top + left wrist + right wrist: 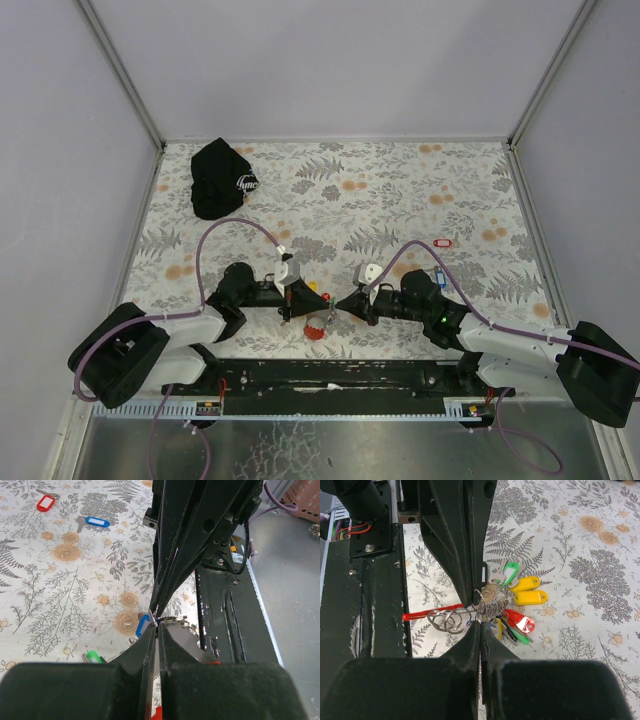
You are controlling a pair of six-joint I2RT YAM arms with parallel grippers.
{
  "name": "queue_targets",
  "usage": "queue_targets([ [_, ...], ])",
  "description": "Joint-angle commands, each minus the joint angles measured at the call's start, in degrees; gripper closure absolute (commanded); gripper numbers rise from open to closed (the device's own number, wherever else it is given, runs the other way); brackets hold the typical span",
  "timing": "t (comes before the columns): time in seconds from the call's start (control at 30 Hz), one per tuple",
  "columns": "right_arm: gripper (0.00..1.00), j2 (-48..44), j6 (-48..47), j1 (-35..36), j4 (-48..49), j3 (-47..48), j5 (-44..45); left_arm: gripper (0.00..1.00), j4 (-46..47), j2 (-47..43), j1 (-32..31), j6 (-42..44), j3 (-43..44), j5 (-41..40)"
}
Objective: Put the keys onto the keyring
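Both grippers meet tip to tip low over the near middle of the floral table. My left gripper (pixel 320 298) (pixel 157 628) and my right gripper (pixel 339 302) (pixel 480 623) are each shut on the thin wire of the keyring (pixel 489 608). From it hang several rings (pixel 445 620), a red plastic piece (pixel 432 614) (pixel 315 331) and a bunch of keys (pixel 527 597) with yellow, green and red tags. A blue tag (pixel 142 625) hangs right at the pinch. Two loose keys lie apart on the table, one red-tagged (pixel 443 242) (pixel 46 502), one blue-tagged (pixel 438 275) (pixel 96 521).
A black cap (pixel 222 178) with a white logo lies at the far left. The black base rail (pixel 330 375) (pixel 365 605) runs on the near side of the grippers at the near edge. Grey walls close in the table on three sides.
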Motion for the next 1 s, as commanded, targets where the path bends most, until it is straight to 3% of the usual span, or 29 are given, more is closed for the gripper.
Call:
queue_targets([
  [0.0,1.00,-0.17,-0.10,0.12,4.12,2.35,1.78,1.00,0.63,0.49,-1.86,1.39,2.29,1.66],
  [0.37,1.00,-1.94,0.09,0.16,3.01,2.27,5.65,1.00,-2.23,-0.39,-2.93,3.08,2.72,-0.69],
  [0.57,1.00,-4.30,1.05,0.12,-1.92,2.65,8.47,1.00,-3.99,-3.56,-2.93,4.36,1.28,-8.94],
  [0.7,1.00,-5.37,5.47,0.18,-10.31,4.88,13.50,1.00,-4.65,-5.10,-2.90,5.01,0.52,-11.16],
  [0.97,1.00,-6.66,19.92,0.12,-36.73,11.57,23.48,1.00,-6.64,-9.73,-2.79,6.22,-0.75,-14.61],
])
